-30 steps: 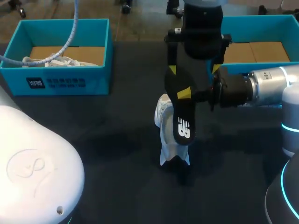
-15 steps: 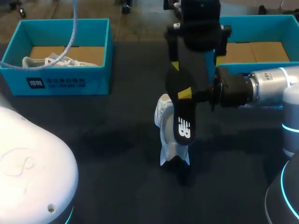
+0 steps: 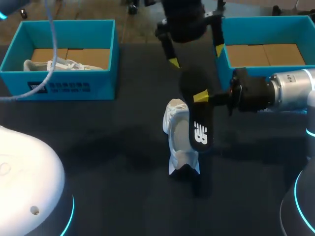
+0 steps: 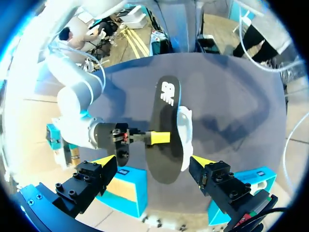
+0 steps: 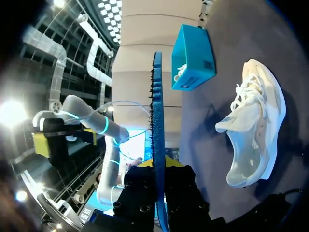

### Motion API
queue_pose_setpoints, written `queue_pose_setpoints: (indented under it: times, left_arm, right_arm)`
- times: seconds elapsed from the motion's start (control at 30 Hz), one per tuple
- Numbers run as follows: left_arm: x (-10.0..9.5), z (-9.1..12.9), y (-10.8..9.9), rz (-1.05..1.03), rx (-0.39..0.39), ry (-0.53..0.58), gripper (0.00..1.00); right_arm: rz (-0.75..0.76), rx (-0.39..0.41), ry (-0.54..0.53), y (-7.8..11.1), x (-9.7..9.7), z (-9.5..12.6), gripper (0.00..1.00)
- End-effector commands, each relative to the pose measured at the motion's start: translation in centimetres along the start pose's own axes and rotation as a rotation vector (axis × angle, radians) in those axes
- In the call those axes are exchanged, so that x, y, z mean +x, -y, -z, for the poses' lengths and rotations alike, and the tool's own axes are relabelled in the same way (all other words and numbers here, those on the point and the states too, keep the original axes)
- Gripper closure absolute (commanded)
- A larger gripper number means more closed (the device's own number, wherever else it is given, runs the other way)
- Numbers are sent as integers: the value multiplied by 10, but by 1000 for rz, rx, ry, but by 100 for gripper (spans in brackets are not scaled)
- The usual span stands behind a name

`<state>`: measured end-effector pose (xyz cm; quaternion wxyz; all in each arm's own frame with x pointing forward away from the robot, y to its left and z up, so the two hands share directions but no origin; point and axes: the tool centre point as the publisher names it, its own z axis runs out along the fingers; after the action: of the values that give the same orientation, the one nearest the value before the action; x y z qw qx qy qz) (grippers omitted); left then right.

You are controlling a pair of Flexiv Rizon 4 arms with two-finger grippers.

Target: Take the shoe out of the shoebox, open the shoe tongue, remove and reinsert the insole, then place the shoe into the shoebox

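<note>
My right tool [image 3: 202, 97] is clenched on the flat black foam insole [image 3: 196, 115], pinching it from both faces about midway along its length. The right wrist view shows the insole [image 5: 157, 121] edge-on between the fingers of the right tool [image 5: 158, 164]. The insole is out of the white lace-up shoe [image 3: 176, 140] and held in the air next to it. The shoe rests on the dark desk [image 3: 98, 162], between the two boxes and outside both.

My left tool [image 3: 196, 56] hovers above the insole, released, its fingers spread wide with nothing in them.

The teal left shoebox [image 3: 59, 87] holds a second white shoe [image 3: 51, 64]. The teal right shoebox [image 3: 266, 20] shows only its cardboard floor.
</note>
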<state>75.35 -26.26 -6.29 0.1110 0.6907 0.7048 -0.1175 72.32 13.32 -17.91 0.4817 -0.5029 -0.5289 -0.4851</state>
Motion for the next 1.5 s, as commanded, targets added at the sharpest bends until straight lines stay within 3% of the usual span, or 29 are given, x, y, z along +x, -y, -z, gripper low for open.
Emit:
queue_pose_setpoints:
  times: [0.03,0.27,0.4,0.67,0.93,1.0,1.5]
  left_arm:
    - [25,-3,9,-40,-36,314,0]
    - [38,-7,4,-25,-55,442,0]
    - [45,-7,-1,10,-25,521,0]
    - [54,-4,1,-14,-6,683,0]
    - [66,0,6,-59,-41,822,0]
    - [67,-3,8,-54,-8,810,0]
    - [67,-3,8,-54,-8,810,0]
  right_arm:
    - [-17,7,9,1,4,4,100]
    - [-27,14,24,1,16,7,100]
    - [-25,-12,37,4,22,11,100]
    - [-10,-34,39,8,31,17,100]
    - [0,-37,41,9,42,22,100]
    - [3,-36,46,8,43,22,100]
    - [19,-37,51,8,43,24,100]
